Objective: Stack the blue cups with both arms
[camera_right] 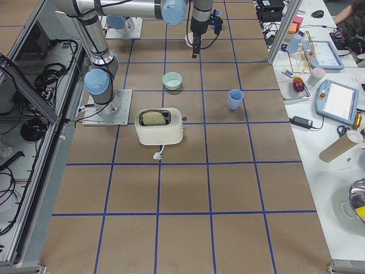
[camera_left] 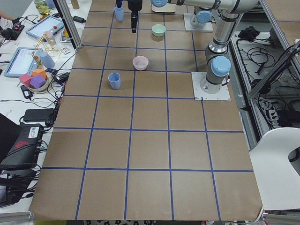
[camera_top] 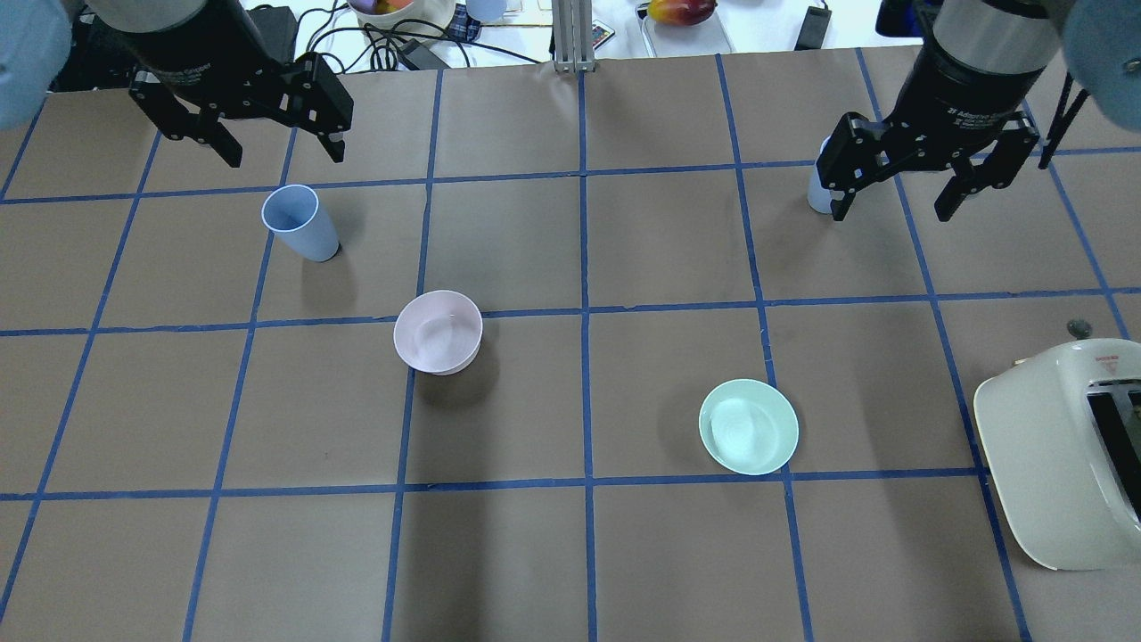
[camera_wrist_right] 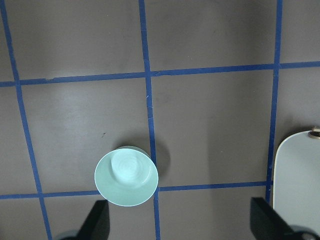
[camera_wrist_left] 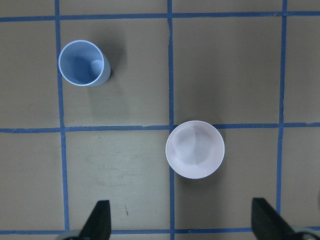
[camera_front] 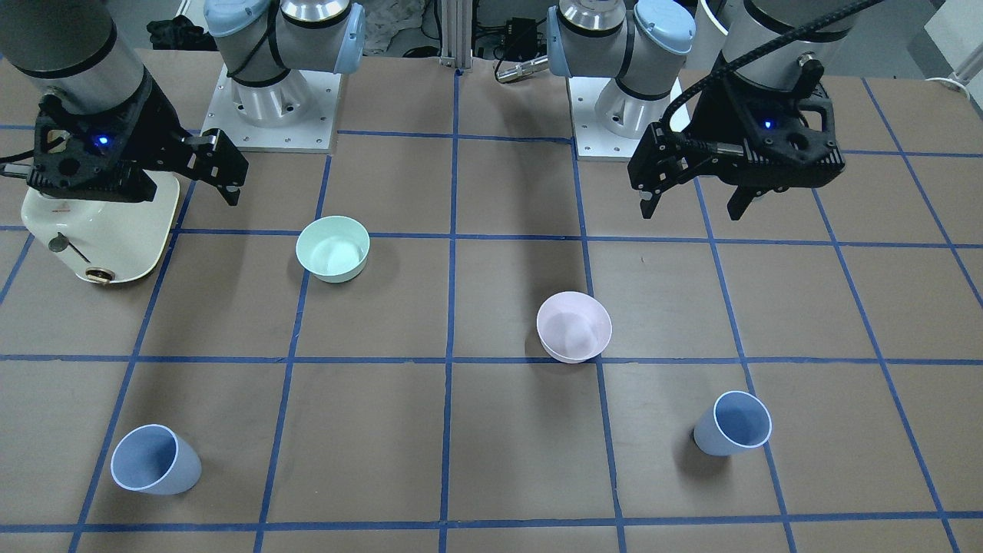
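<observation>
Nearest, a pale periwinkle-blue plastic tumbler [camera_front: 733,424] and its twin tumbler [camera_front: 153,461] stand upright, well apart, ungrasped; beyond, a pale pink bowl [camera_front: 574,326] and a mint-green bowl [camera_front: 333,247]; farthest, left gripper [camera_front: 693,209] and right gripper [camera_top: 891,212] hang with jaws spread wide, empty. Judged the opening step: the left gripper must next descend around a tumbler. Cream toaster [camera_front: 107,230] red mark and gripper lettering: unreadable

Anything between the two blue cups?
Nothing: the front-facing view shows bare taped tabletop between the left-side pale blue plastic cup and the right-side cup.
</observation>
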`<state>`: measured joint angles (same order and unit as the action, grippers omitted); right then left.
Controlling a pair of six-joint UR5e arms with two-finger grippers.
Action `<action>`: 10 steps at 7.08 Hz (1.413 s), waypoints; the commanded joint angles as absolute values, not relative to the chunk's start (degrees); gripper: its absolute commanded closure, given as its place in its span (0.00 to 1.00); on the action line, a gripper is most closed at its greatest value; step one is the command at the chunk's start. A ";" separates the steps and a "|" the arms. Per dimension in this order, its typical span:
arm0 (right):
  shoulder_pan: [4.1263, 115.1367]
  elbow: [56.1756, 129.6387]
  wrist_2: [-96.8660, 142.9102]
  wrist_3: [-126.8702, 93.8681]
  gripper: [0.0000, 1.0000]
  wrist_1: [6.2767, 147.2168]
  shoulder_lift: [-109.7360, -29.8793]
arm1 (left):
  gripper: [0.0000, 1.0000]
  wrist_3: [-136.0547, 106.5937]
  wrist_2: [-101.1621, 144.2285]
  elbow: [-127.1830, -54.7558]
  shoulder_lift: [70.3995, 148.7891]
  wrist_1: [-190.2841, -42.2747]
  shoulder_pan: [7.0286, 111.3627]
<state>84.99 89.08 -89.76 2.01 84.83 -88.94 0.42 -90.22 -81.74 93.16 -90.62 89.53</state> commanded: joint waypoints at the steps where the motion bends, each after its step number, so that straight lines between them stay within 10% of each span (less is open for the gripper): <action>1: 84.99 89.38 -89.39 1.67 0.00 84.81 -88.95 | 0.00 0.44 -90.17 -81.74 94.73 -90.18 88.60; 6: 84.99 89.65 -89.30 1.49 0.00 84.73 -89.90 | 0.00 12.71 -92.81 -83.67 117.54 -60.44 83.87; 10: 86.65 90.35 -89.12 1.41 0.00 84.73 -90.35 | 0.00 11.69 -98.61 -84.11 123.22 -64.06 81.65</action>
<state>85.91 90.24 -89.25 1.45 84.65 -90.33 11.90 -97.42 -84.01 122.57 -61.98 82.29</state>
